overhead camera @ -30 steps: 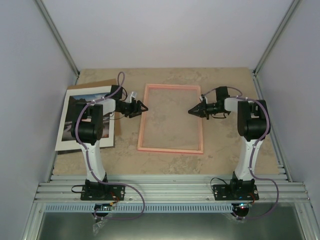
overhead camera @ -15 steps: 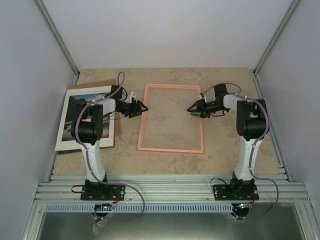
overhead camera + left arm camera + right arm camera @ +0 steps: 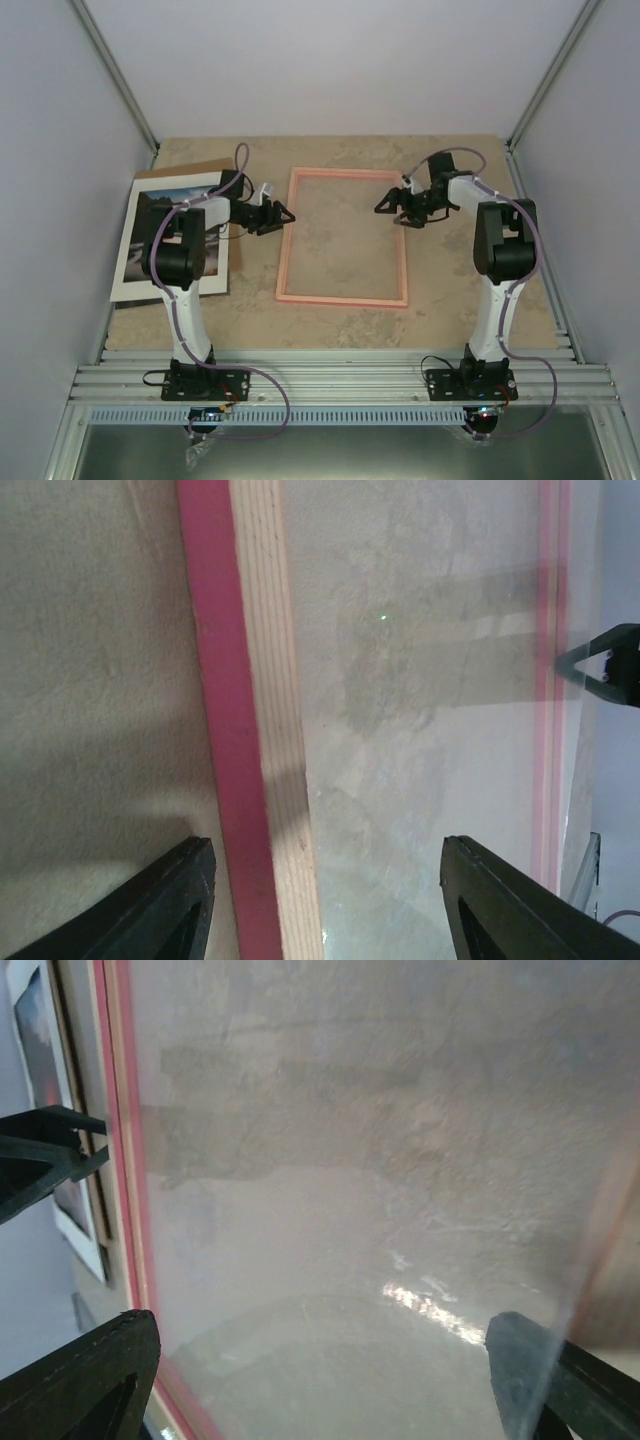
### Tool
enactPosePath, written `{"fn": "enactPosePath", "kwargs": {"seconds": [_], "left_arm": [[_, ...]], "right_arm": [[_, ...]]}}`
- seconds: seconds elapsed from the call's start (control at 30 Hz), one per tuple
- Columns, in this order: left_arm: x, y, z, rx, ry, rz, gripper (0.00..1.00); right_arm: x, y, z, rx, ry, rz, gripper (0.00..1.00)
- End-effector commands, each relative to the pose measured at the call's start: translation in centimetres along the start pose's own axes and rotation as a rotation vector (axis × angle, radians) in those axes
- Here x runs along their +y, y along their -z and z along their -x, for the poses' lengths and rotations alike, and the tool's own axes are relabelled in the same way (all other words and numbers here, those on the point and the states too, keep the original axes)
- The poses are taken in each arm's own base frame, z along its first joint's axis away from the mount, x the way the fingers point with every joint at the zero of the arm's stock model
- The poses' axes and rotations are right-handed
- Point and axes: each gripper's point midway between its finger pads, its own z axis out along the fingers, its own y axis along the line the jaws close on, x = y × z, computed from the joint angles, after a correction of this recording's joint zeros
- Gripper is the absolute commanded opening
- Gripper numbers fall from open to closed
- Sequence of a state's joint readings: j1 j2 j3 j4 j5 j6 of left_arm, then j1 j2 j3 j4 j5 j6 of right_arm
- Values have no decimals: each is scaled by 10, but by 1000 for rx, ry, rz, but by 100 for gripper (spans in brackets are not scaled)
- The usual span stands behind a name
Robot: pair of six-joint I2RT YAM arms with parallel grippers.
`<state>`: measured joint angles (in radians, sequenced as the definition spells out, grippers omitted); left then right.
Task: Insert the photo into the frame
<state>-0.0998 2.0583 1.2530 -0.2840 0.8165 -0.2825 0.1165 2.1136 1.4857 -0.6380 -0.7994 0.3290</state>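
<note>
Along the bottom of the overhead view, two arms are rising from the near edge of a tan, stone-patterned surface [image 3: 330, 325]. Just above that, in the centre of the picture, the frame [image 3: 341, 300] is lying flat. It is a thin salmon-pink rectangle with its long sides running up the picture. Close up, a pale wooden ledge is showing inside the pink rail, and a faint sheen is suggesting a clear pane.

The left fingers [image 3: 175, 905] are standing released and holding nothing. They are spread to either side of the frame's left rail at centre left. The right fingers [image 3: 85, 1375] are also spread wide and empty, hovering by the frame's right rail towards its upper right corner.

The photo [image 3: 135, 245] is resting face up at middle left, well apart from the frame and partly hidden by the left arm. It is a print with a wide white border around a dark landscape. It is sitting on a brown backing board [image 3: 195, 165], whose far corner is peeking out towards the upper left.

The frame seems settled, so fetching the photo is probably the step in hand. The left fingers are the nearer pair. Pinching only the white border should be the safer grip, since the print is lying flush on the board. The photo then needs lowering squarely inside the ledge without nudging the frame.
</note>
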Motion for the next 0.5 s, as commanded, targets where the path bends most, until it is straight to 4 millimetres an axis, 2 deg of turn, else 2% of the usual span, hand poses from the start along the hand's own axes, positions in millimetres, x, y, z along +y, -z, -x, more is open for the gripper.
{"fn": "enactPosePath", "kwargs": {"seconds": [0.0, 0.1, 0.3, 0.47], "left_arm": [[9, 8, 7, -9, -34, 48, 64], [10, 15, 14, -25, -47, 66, 65], [11, 27, 20, -51, -83, 109, 65], [15, 28, 19, -60, -91, 135, 65]], "right_arm": [[1, 23, 11, -48, 113, -137, 91], [-4, 29, 12, -50, 143, -179, 96], [-12, 45, 17, -86, 239, -256, 94], [-27, 49, 15, -139, 303, -353, 79]]}}
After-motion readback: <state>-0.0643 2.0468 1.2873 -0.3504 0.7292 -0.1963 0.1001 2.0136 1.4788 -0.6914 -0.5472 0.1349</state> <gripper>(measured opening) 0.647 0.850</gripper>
